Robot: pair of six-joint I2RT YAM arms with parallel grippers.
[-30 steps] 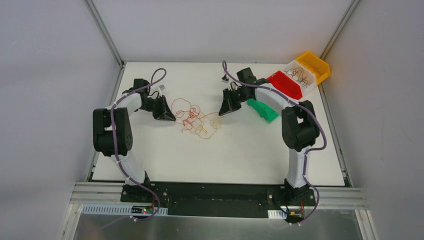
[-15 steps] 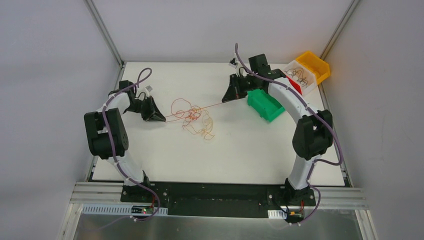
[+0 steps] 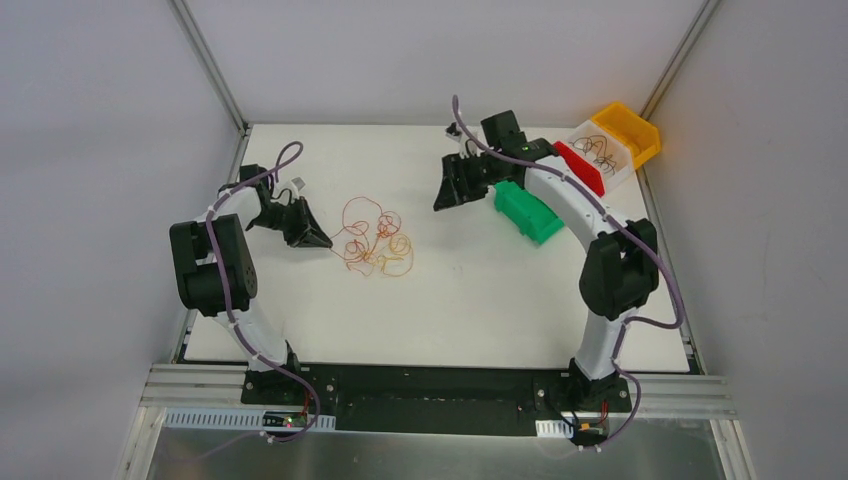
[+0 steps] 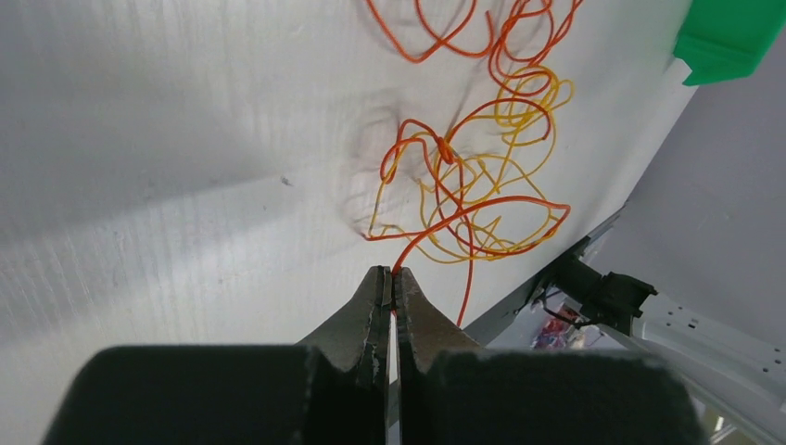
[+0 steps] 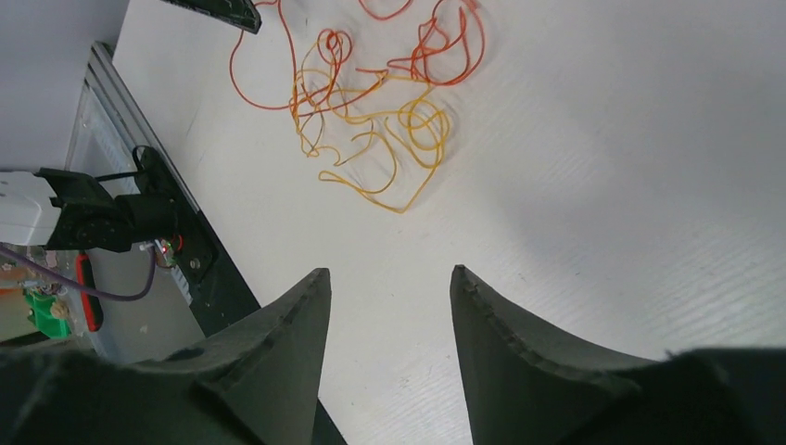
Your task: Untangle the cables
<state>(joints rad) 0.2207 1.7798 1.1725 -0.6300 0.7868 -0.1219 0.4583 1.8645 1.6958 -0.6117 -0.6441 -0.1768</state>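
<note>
The left hand (image 4: 391, 278) is pinched fully together on one red-orange strand (image 4: 412, 248). This strand runs out from its fingertips into the hair-thin curly cables (image 4: 463, 185), a loose tangle of red, orange and yellow loops on the white tabletop (image 4: 139, 139) just ahead of that hand. In the top view the cables lie between the two hands, close to the left one and clearly apart from the right. The right hand (image 5: 389, 278) hovers over the tabletop with its two fingers spread wide and nothing between them. The tangle lies well ahead of its fingertips. A green plastic bin (image 3: 525, 212) sits just behind the right hand, beside its forearm.
</note>
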